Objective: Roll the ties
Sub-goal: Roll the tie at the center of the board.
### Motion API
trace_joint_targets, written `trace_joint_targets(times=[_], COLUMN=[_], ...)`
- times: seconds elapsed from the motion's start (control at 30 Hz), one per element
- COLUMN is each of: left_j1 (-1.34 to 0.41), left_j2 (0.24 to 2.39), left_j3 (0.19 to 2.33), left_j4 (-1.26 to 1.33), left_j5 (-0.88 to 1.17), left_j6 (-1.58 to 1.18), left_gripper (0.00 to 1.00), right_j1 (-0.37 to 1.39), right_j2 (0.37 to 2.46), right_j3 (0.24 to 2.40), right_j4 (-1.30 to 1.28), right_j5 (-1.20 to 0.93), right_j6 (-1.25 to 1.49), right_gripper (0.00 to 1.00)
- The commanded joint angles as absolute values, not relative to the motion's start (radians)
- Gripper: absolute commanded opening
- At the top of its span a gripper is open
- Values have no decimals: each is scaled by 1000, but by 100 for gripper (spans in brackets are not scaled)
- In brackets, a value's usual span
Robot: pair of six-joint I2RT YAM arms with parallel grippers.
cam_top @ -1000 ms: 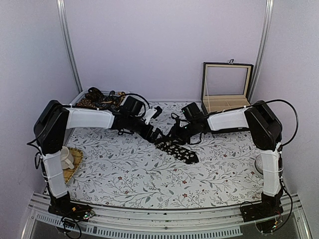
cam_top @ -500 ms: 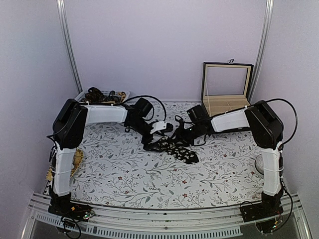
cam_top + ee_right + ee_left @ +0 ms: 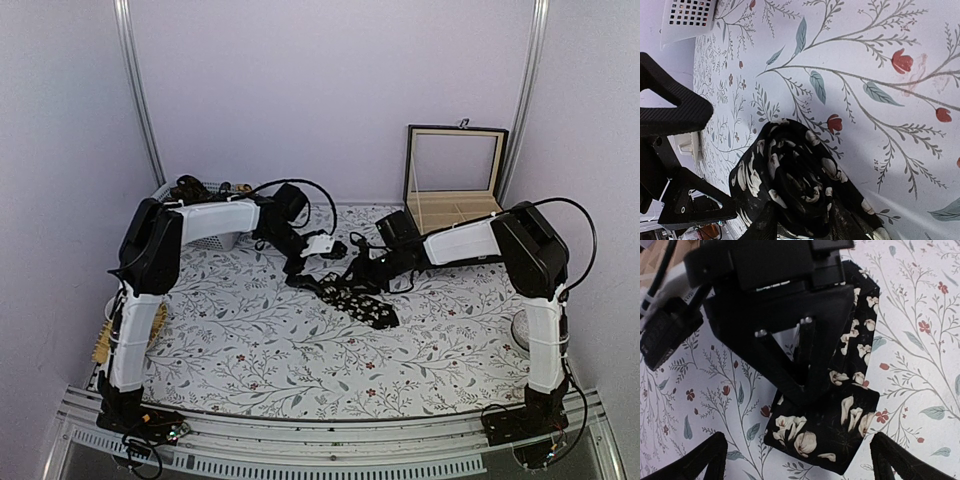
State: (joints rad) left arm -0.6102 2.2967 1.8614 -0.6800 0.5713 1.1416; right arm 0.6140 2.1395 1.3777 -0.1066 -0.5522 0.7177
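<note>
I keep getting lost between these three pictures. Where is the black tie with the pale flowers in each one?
Top external: the tie lies in the middle of the table, slanting toward the near right.
Left wrist: the tie is at lower centre, with a strip running up to the right.
Right wrist: the tie is at bottom centre, its end rolled up.
Shared landmark: the flower-printed table cover, under the tie in all three.

The tie [image 3: 362, 303] lies in the middle of the counter [image 3: 300, 350]. From it, the basket [image 3: 225, 240] sits at ten o'clock and the box [image 3: 455, 205] at one o'clock.
</note>
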Motion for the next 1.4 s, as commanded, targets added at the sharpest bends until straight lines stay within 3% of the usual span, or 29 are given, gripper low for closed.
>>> trace_joint_targets(times=[0.0, 0.5, 0.8, 0.9, 0.97, 1.0, 1.37], left_j1=[-594, -601, -610, -613, -619, -622, -658], left_j2=[2366, 2502, 2510, 2504, 2497, 2493, 2298], left_j3=[1947, 2079, 2054, 2044, 2032, 2023, 1731], left_j4=[-860, -928, -882, -884, -882, -875, -639], left_j5=[696, 718, 746, 747, 741, 731, 616], left_j6=[1286, 1280, 1224, 1205, 1180, 1160, 793], left_gripper=[100, 98, 85, 67, 49, 47, 49], right_j1=[614, 614, 614, 614, 614, 614, 606], right_j2=[2163, 2146, 2141, 2133, 2126, 2119, 1928], right_j3=[1354, 1362, 1356, 1355, 1354, 1352, 1326], right_j4=[-132, -140, -140, -140, -144, -146, -233], right_j5=[-555, -562, -549, -536, -524, -517, -407], right_j6=[685, 663, 661, 661, 658, 654, 612], right_gripper=[34, 34, 34, 37, 40, 42, 58])
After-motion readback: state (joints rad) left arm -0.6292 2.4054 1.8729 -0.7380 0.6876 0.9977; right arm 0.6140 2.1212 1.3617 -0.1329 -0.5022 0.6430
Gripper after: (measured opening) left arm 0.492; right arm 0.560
